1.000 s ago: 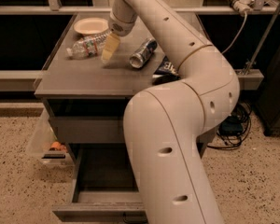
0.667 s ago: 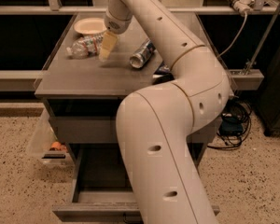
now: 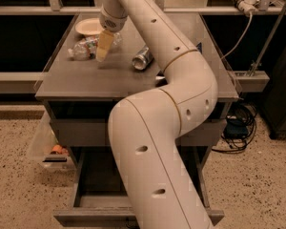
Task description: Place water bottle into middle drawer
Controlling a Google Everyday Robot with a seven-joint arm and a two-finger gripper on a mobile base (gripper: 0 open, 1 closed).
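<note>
Gripper [image 3: 105,47] hangs low over the cabinet top [image 3: 86,82], at or just against the right end of the bottle [image 3: 86,47]; whether it is released or clenched cannot be told from this view. The bottle lies on its side on the top, not lifted. A can [image 3: 144,57] lies to the right, apart from it, and a plate [image 3: 88,26] sits just behind.

By my reading the task is at its start. The grasp is not yet made, and the lift, the carry down and the drop into the drawer are all left to do.

The drawer [image 3: 75,194] stands pulled out below. Its dark inside shows nothing in the part the arm [image 3: 181,80] leaves visible. A clear bin [image 3: 40,147] on the floor at the left holds something orange.
</note>
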